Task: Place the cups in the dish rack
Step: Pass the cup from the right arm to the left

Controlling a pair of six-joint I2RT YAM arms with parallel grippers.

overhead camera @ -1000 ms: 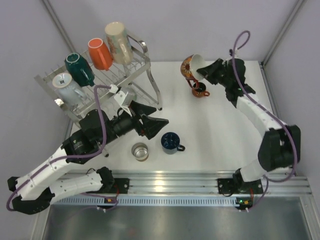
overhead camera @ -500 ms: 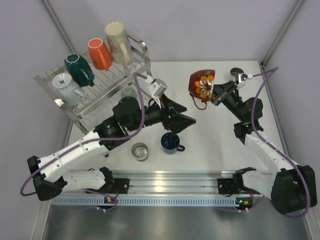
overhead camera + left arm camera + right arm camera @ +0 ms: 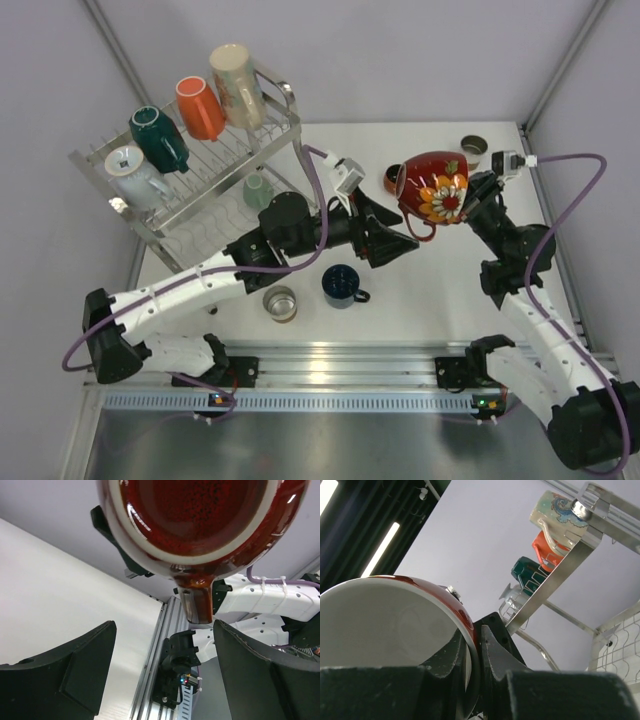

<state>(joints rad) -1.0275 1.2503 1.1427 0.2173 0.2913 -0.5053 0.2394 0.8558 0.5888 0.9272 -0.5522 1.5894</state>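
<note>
Right claw [image 3: 472, 196] is pinched almost shut on the rim of the red flowered mug [image 3: 435, 185], one finger inside the white bowl and one outside. It holds the mug well clear of the table [image 3: 440, 290], toward one o'clock, handle hanging down and base turned to nine o'clock. That pose reads to me as an offer. The left claw [image 3: 400, 228] stands wide open and empty just at the mug's eight o'clock, facing the base but not touching it. A hand-over makes sense, since the dish rack [image 3: 225, 160] sits off at ten o'clock, on the left arm's side. Its top tier already carries four cups and a mint cup [image 3: 257, 190] sits below. A navy cup [image 3: 340, 284] and a glass [image 3: 280, 302] wait on the table near six o'clock.
</note>
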